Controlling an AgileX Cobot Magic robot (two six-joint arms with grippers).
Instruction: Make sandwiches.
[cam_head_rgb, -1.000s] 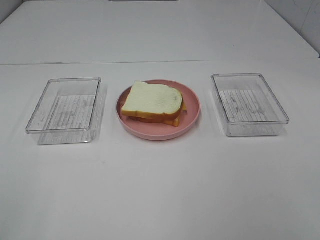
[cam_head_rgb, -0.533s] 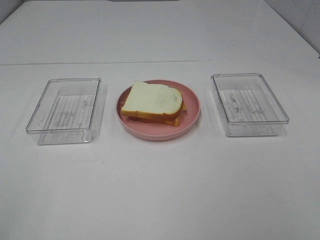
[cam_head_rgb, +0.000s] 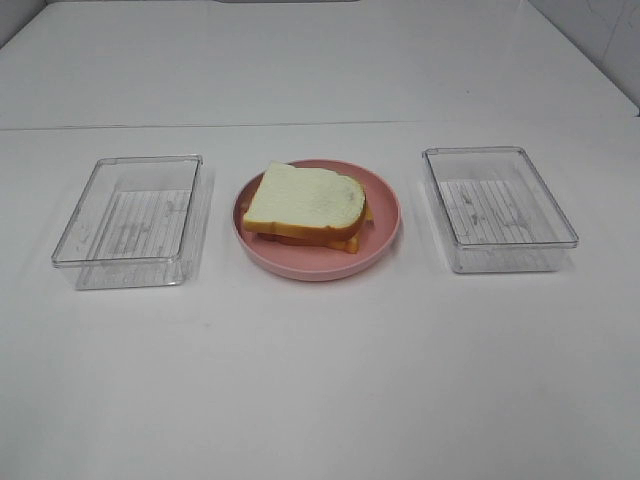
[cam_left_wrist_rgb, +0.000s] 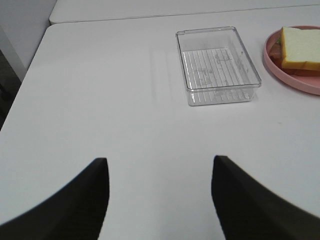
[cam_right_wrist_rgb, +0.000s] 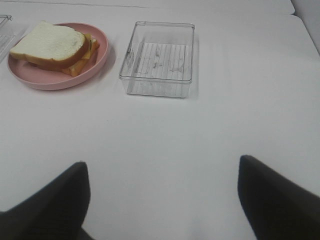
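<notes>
A stacked sandwich (cam_head_rgb: 305, 207) lies on the pink round plate (cam_head_rgb: 385, 225) at the table's middle. Its top is a white bread slice with orange-brown crust; yellow cheese and a reddish layer show at its edge. It also shows in the left wrist view (cam_left_wrist_rgb: 300, 48) and in the right wrist view (cam_right_wrist_rgb: 52, 46). Neither gripper shows in the exterior high view. My left gripper (cam_left_wrist_rgb: 156, 172) is open and empty over bare table, well short of the left box. My right gripper (cam_right_wrist_rgb: 164, 172) is open and empty, short of the right box.
An empty clear plastic box (cam_head_rgb: 131, 219) stands left of the plate and another (cam_head_rgb: 497, 207) right of it. They also show in the left wrist view (cam_left_wrist_rgb: 216, 65) and the right wrist view (cam_right_wrist_rgb: 158, 58). The table's left edge (cam_left_wrist_rgb: 30, 75) is near my left gripper.
</notes>
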